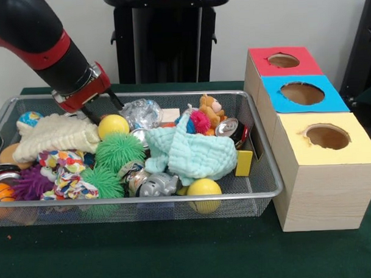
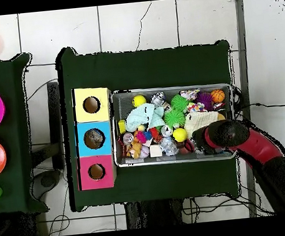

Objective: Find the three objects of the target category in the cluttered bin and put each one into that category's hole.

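The silver wire-mesh bin (image 1: pixel 260 191) holds many toys; it also shows in the overhead view (image 2: pixel 116 130). One crushed clear bottle (image 1: pixel 142 112) lies at the bin's far side, also seen from above (image 2: pixel 169 146). I see no other clear bottle; cloths and toys cover much of the bin. My gripper (image 1: pixel 107 112) hangs at the bin's far left, just left of that bottle and above a yellow ball (image 1: pixel 113 125); it is open and empty. The blue-topped box's round hole (image 1: pixel 302 93) is right of the bin. From above, something pale shows inside that hole (image 2: pixel 95 138).
Red-topped hole (image 1: pixel 283 60) and yellow-topped hole (image 1: pixel 327 136) flank the blue one. In the bin: mint cloth (image 1: pixel 195 152), cream cloth (image 1: pixel 54 136), green spiky balls (image 1: pixel 117 150), crushed can (image 1: pixel 229 126), silver toy animal (image 1: pixel 156 186), plush bear (image 1: pixel 210 109). My arm (image 2: pixel 237 136) crosses the bin's edge.
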Available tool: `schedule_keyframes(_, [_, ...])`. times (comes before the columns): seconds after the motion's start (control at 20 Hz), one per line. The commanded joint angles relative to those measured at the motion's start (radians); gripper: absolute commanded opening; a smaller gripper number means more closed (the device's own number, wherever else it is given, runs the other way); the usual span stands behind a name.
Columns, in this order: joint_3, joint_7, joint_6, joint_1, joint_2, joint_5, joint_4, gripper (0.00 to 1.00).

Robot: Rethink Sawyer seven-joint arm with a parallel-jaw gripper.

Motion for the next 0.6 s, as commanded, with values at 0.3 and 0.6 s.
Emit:
schedule_keyframes(0.3, [-0.003,0.128,0.027,0.017,-0.051,0.021,0.126,1.00])
schedule_keyframes(0.6, [0.003,0.146,-0.037,0.012,-0.056,0.023,0.186,1.00])
